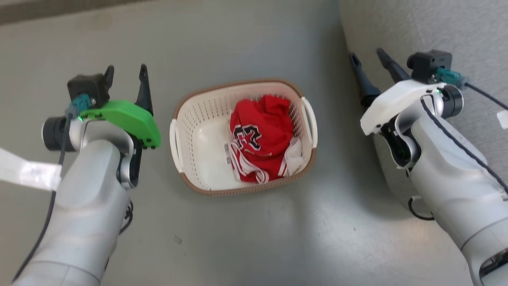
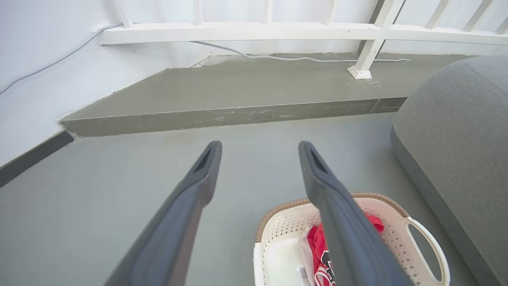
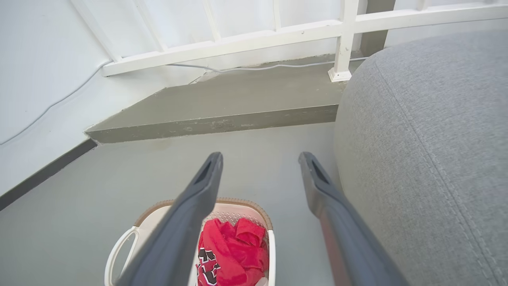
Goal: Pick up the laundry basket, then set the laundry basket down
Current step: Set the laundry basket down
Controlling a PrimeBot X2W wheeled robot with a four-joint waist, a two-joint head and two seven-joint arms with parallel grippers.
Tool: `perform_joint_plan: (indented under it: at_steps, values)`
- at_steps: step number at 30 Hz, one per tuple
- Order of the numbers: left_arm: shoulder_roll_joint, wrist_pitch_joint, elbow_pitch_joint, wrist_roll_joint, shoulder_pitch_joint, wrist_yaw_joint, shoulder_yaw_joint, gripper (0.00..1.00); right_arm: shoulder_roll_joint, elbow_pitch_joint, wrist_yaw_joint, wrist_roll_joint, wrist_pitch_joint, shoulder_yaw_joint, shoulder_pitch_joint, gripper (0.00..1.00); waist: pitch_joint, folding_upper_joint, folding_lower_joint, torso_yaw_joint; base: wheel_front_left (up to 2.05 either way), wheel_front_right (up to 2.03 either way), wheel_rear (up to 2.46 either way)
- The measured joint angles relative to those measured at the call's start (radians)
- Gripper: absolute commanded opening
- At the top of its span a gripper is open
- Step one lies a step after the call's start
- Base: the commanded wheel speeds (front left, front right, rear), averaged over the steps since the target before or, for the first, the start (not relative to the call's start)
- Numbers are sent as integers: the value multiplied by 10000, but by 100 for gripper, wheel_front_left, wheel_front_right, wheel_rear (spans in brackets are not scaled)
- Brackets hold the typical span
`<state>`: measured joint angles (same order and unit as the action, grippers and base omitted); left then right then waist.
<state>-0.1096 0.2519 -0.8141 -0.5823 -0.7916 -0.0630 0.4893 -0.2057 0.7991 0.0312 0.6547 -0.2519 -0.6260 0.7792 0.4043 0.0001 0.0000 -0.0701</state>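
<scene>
Looking at this from across the room, the laundry basket (image 1: 202, 119) sits on the grey floor (image 1: 254, 35) between the two arms, touching neither. The left gripper (image 1: 126, 71) and right gripper (image 1: 366, 53) hover off to its sides, jaws spread wide, holding nothing.

My guess is it handles light. It's thin perforated plastic with stiffish walls that might flex a bit, and there's just a crumpled red jersey (image 1: 262, 131) bunched toward the right end, so it could tip slightly that way. The best grab spots look like the white loops, the left handle (image 1: 173, 145) and the right handle (image 1: 310, 119). They're smooth, so maybe a bit slippery.

As for writing, the jersey has black-and-white numerals, possibly a 23, but it's folded so I can't swear to it. The small white tag (image 1: 227, 153) beside it is too tiny to read.
</scene>
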Motion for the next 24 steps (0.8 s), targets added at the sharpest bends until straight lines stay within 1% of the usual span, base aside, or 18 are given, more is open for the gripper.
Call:
perform_joint_plan:
  at_steps: [5, 7, 10, 13, 16, 18, 22, 24]
  values:
    - [-19, 2, 848, 403, 752, -146, -280, 100, 13, -573, -240, -418, 0, 372, -631, 100, -642, 0, 0, -70, 0, 0, 0]
    - [-46, 0, 1172, 531, 1069, -182, -430, 100, 46, -769, -253, -570, 0, 420, -913, 100, -896, 0, 0, -101, 0, 0, 0]
    - [-90, 0, 1622, 667, 1560, -257, -629, 100, 102, -1091, -418, -777, 0, 581, -1335, 100, -1279, 0, 0, -154, 0, 0, 0]
    - [-81, 0, 2065, 708, 2070, -288, -834, 100, 71, -1398, -433, -1078, 0, 731, -1684, 100, -1667, 0, 0, -204, 0, 0, 0]
    - [-71, 0, 2499, 997, 2588, -341, -955, 100, 63, -1701, -520, -1287, 0, 828, -2039, 100, -2053, 0, 0, -245, 0, 0, 0]
    - [-69, 0, 2786, 1166, 2897, -345, -1020, 100, 31, -1887, -658, -1436, 0, 922, -2282, 100, -2307, 0, 0, -263, 0, 0, 0]
    - [-69, 0, 3392, 1356, 3515, -389, -1124, 100, -100, -2307, -813, -1724, 0, 1116, -2783, 100, -2808, 0, -1, -289, 0, 0, 0]
    - [-71, 0, 3837, 1626, 3926, -441, -1269, 100, -111, -2612, -876, -1883, 0, 1197, -3101, 100, -3146, 0, 0, -302, 0, 0, 0]
